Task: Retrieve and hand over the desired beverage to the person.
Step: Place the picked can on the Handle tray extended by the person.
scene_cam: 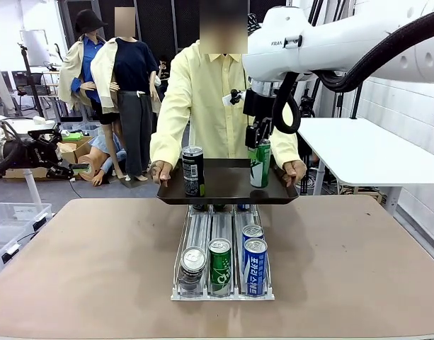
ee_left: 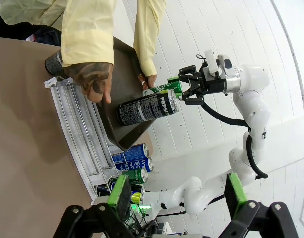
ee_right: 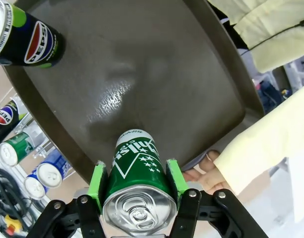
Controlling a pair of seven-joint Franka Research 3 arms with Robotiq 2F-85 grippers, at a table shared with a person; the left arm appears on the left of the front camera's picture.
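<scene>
The right gripper (ee_right: 136,188) is pinching a green can (ee_right: 137,173) between its pads, holding it upright just over the near edge of the dark tray (ee_right: 142,84), likely to set it down. Just beside, the person's hand (ee_right: 207,173) is steadying the tray; farther across, a black can (ee_right: 25,37) is standing. The left gripper (ee_left: 176,196) is hanging spread and empty, well apart from it all.

The front view looks level across the table (scene_cam: 96,283) at the person (scene_cam: 209,106) on its far side. The left wrist view, rolled sideways, looks from low and farther off at the tray (ee_left: 123,94). The right wrist view looks down close onto the tray. All three share the tray.
</scene>
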